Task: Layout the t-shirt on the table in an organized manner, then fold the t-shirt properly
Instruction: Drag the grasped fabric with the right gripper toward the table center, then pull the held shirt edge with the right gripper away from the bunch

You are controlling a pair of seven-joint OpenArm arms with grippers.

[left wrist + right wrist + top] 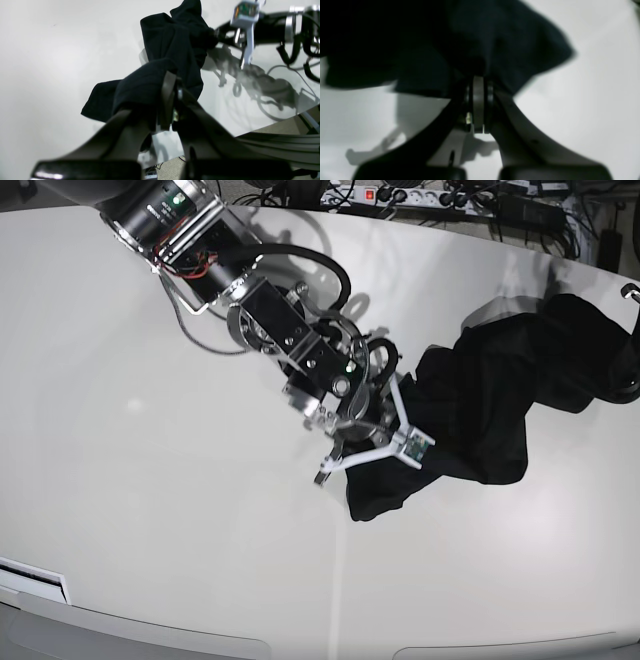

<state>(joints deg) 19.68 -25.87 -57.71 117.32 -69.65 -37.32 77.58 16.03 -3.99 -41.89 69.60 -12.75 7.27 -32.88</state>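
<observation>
Two tools clenched on plain black soft fabric t-shirt (500,395): left tool (168,100) and right tool (478,82), bunched cloth slung between them above glossy white tabletop (150,480)

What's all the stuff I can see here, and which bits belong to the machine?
t-shirt: one, black, bunched and lifted between the two arms, right of the table's middle in the base view.
table: one, glossy white, under everything.
power strip: one, white, behind the table's far edge with tangled cables.
floor: beige, past the table's curved edge in the left wrist view.
right gripper: one, dark, shut on the t-shirt.
left gripper: one, dark, shut on the t-shirt.
right arm: one, black, reaching in from the base view's top left.
</observation>
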